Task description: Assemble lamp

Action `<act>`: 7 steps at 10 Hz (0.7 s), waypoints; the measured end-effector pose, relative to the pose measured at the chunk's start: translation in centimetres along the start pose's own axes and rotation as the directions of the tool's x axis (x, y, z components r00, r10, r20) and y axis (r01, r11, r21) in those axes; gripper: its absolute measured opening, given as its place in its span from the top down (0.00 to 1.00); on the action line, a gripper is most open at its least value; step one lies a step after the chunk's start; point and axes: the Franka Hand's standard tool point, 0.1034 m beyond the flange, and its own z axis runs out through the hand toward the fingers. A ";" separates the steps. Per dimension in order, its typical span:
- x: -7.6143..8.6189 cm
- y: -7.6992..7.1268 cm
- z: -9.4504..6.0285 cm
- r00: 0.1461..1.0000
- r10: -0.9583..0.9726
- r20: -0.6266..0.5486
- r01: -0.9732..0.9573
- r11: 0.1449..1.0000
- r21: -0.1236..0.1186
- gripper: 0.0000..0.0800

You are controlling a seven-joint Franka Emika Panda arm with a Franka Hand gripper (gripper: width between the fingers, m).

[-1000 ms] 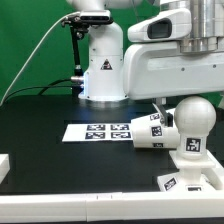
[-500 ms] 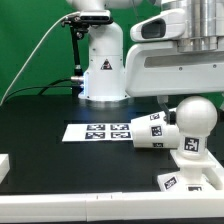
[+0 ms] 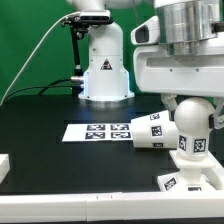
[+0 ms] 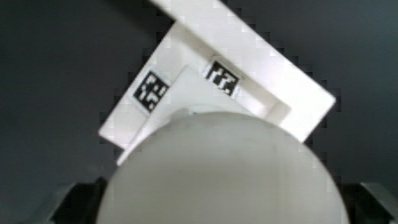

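Observation:
The round white bulb (image 3: 196, 122) stands upright on the low angular base (image 3: 190, 180) at the exterior view's right. The tapered shade (image 3: 150, 133) lies on its side just left of them, touching the marker board's end. My gripper (image 3: 190, 100) holds the bulb's top from above, its fingers visible at each side. In the wrist view the bulb (image 4: 222, 170) fills the foreground, with the tagged base (image 4: 231, 85) beneath it. My gripper (image 4: 221, 206) is closed on the bulb, with a dark finger (image 4: 75, 206) at each side of it.
The marker board (image 3: 98, 130) lies flat mid-table on the black surface. The big white robot pedestal (image 3: 103, 65) stands behind it. A white block (image 3: 4, 166) sits at the exterior view's left edge. A green backdrop closes the rear.
The gripper has turned in place over the bulb. The bulb has turned in place; the other lamp parts have not moved.

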 end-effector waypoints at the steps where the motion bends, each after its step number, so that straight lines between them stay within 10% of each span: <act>1: -0.1 0.0 0.0 0.999 0.036 0.003 -0.036 0.999 0.002 0.28; 7: -0.9 -0.5 -0.2 0.810 -0.586 -0.015 0.586 0.810 -0.027 0.13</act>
